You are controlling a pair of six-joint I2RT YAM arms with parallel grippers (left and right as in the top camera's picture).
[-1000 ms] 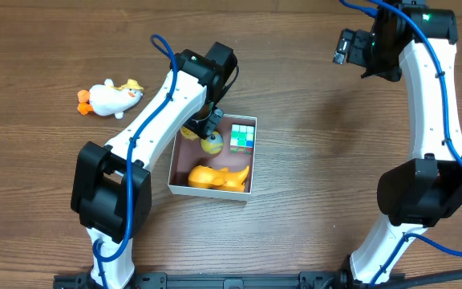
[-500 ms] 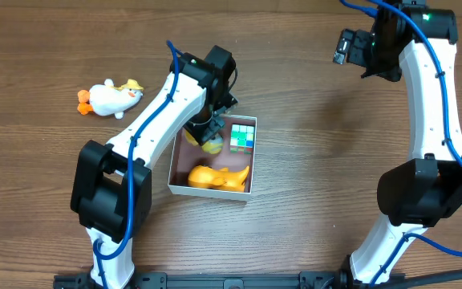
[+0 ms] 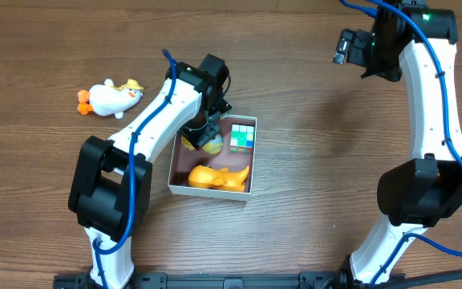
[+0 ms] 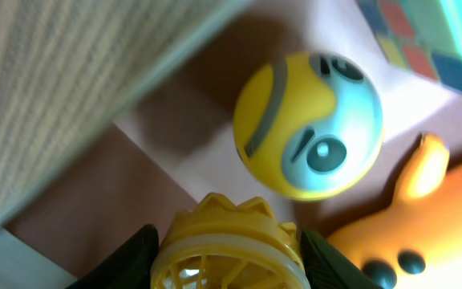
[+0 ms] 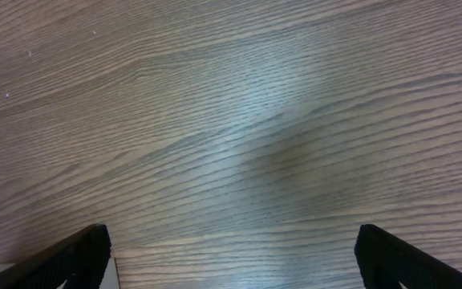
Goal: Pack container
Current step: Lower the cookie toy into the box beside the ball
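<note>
Container (image 3: 210, 191): sitting mid-table, holding a yellow ball (image 4: 307, 124), orange toy (image 4: 427, 233) and coloured cube (image 3: 243, 135). Left gripper (image 4: 229, 261): reaching inside it, clamping a yellow crown-shaped toy (image 4: 223, 221). Right gripper (image 5: 231, 241): hovering over the table (image 5: 231, 120), jaws spread.

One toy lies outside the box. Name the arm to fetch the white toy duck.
Left, probably. The white toy duck lies far left, nearer the left hand, which must first drop its yellow ridged toy into the white-walled square container. The open right hand is far off.
</note>
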